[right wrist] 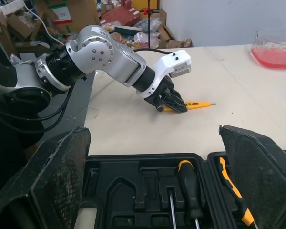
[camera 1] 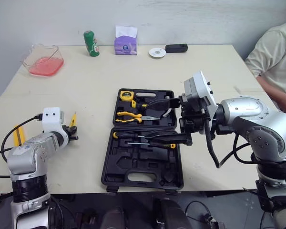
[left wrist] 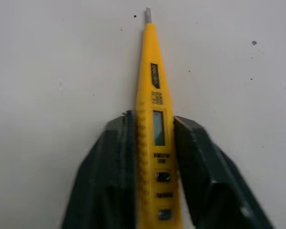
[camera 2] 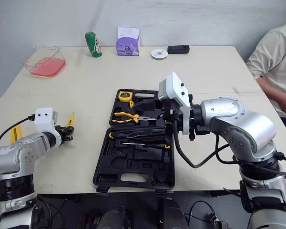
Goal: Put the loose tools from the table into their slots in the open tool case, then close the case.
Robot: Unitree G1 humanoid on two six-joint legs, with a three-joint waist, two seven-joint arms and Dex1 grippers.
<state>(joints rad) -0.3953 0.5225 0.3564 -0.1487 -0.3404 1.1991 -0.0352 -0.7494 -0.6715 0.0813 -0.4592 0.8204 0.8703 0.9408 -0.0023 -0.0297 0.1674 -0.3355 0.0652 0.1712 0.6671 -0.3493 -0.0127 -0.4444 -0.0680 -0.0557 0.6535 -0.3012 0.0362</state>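
Observation:
The black tool case point(camera 1: 143, 179) lies open at the table's front middle. It holds a yellow tape measure point(camera 1: 126, 94), yellow-handled pliers point(camera 1: 128, 116) and screwdrivers point(camera 1: 143, 138). My right gripper point(camera 1: 161, 123) hovers open over the case's hinge line, with nothing between its fingers point(right wrist: 57, 176). Left of the case, a yellow tester pen point(left wrist: 154, 95) lies on the table, metal tip pointing away. My left gripper point(left wrist: 155, 138) is shut on the pen's body, low at the tabletop point(right wrist: 174, 104). Another yellow tool point(camera 1: 16, 135) lies near the table's left edge.
At the back stand a clear tub with pink contents point(camera 1: 43, 59), a green can point(camera 1: 91, 43), a purple tissue box point(camera 1: 126, 40), a white disc point(camera 1: 157, 52) and a black case point(camera 1: 176, 48). A person point(camera 1: 276, 62) sits at the right edge.

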